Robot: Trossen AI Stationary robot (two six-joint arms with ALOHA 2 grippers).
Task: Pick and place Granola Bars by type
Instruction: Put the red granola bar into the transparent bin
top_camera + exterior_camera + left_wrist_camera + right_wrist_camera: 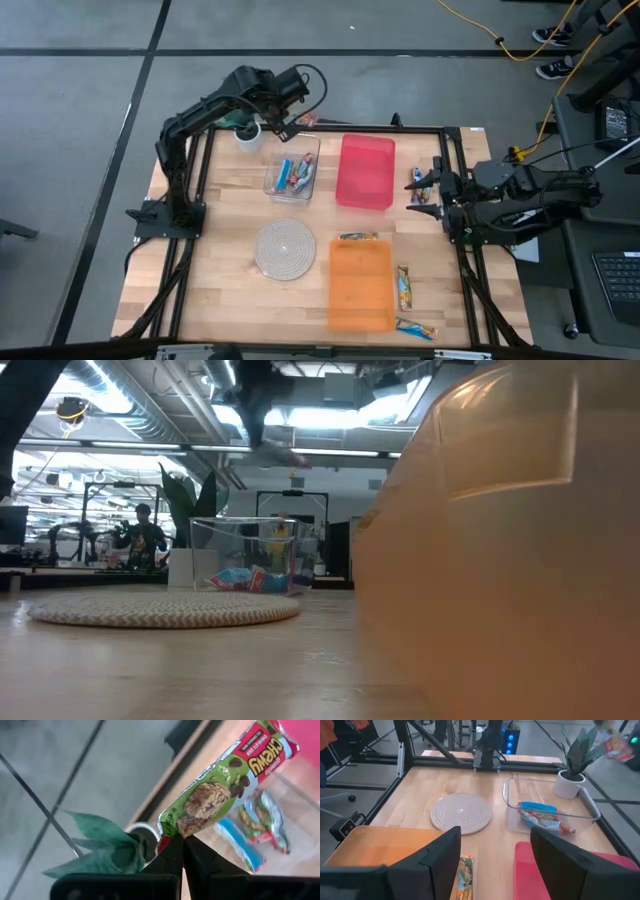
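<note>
Your left end effector (290, 124) hangs above the far edge of the table (230, 290), clenched on one end of a red-and-green granola bar (225, 785); the rest of the wrapper sticks out free beyond the fingertips (172, 851). A small potted plant (247, 130) sits just beside that end effector. Directly below it and slightly toward the table's middle stands the clear bin (292, 178), with several blue and red-wrapped bars (293, 175) already lying inside. From table height you see the same clear bin (245, 555) with its bars (252, 579) behind the round woven mat (165, 607).

Your right end effector (428, 186) waits at the table's right side, fingers (432, 857) spread wide and grasping nothing. The red bin (366, 171) lies just ahead of it, toward the table's middle. One bar (416, 177) lies on the wood beneath its fingers. The orange bin (361, 286) sits nearer the table's front, with one bar (358, 237) at its far end, another bar (404, 286) along its right side, and a third bar (415, 327) by its front right corner. In the right wrist view one of these loose bars (465, 872) shows between the open fingers.

A person (142, 535) stands in the room beyond the table.
</note>
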